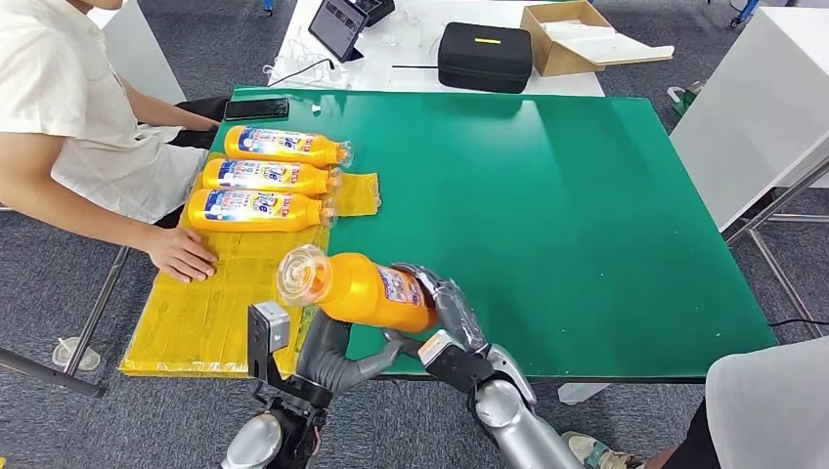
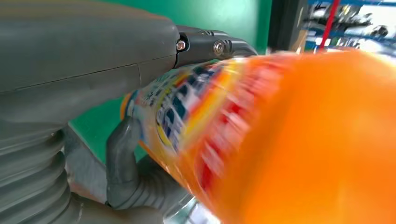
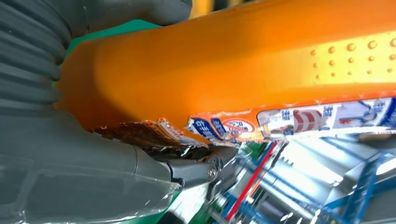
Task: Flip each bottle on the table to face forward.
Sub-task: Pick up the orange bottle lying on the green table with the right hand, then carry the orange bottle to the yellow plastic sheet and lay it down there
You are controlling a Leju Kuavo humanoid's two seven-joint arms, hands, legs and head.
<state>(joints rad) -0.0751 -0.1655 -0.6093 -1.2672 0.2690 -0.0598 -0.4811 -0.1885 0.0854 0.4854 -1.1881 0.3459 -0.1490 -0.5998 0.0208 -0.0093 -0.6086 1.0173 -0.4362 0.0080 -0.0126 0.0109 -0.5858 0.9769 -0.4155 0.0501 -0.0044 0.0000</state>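
Observation:
An orange bottle [image 1: 367, 288] with a clear cap hangs tilted above the front edge of the green table [image 1: 567, 225], cap toward the left. My left hand [image 1: 337, 357] is open below it and my right hand [image 1: 448, 311] wraps its base end. In the left wrist view the left hand [image 2: 93, 70] is open at the blurred bottle [image 2: 303, 140]. In the right wrist view the right hand [image 3: 70, 172] clasps the bottle [image 3: 233, 70] near its torn label. Three more orange bottles [image 1: 283, 147] [image 1: 266, 177] [image 1: 256, 209] lie side by side on the yellow mat [image 1: 225, 293], labels up.
A person sits at the left with a hand [image 1: 183, 254] flat on the yellow mat. A phone [image 1: 256, 108] lies at the table's far left corner. Behind, a white table carries a black case [image 1: 484, 57], a cardboard box [image 1: 567, 37] and a tablet [image 1: 337, 26].

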